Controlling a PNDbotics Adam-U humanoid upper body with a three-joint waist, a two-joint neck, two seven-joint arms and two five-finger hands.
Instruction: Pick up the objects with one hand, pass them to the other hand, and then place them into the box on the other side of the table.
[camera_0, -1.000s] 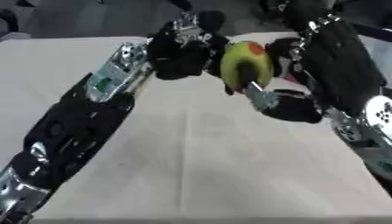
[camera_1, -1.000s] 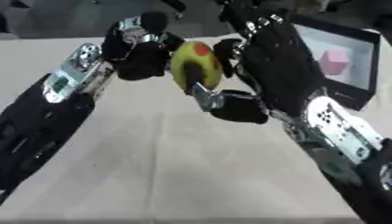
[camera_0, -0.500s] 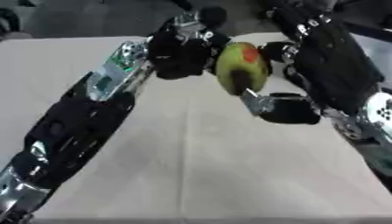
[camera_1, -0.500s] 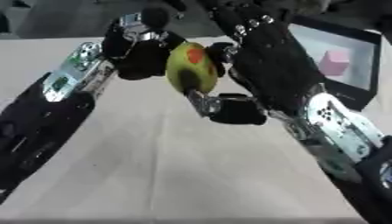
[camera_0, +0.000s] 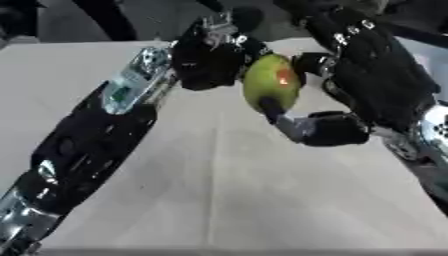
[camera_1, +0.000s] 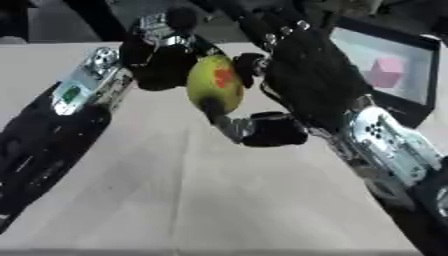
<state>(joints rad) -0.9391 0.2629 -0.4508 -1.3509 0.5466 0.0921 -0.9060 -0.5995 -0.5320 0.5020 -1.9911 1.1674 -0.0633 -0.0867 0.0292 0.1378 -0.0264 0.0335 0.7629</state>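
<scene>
A yellow-green fruit (camera_0: 269, 82) with a red patch is held above the far middle of the table, between both hands. My left hand (camera_0: 208, 61) presses against its left side with fingers curled onto it. My right hand (camera_0: 378, 85) cups it from the right. The right thumb (camera_0: 302, 125) hooks under the fruit and the right fingers lie behind it. How far the left fingers reach round the fruit is hidden. The box (camera_1: 418, 107) stands at the table's far right, dark-walled with a pale floor.
A pink cube (camera_1: 388, 71) lies inside the box. My left forearm (camera_0: 96, 135) stretches across the left part of the white table (camera_0: 227, 200), and my right forearm (camera_1: 385, 150) runs along the right edge.
The fruit and both hands are still in about the same place. Both hands stay on the fruit.
</scene>
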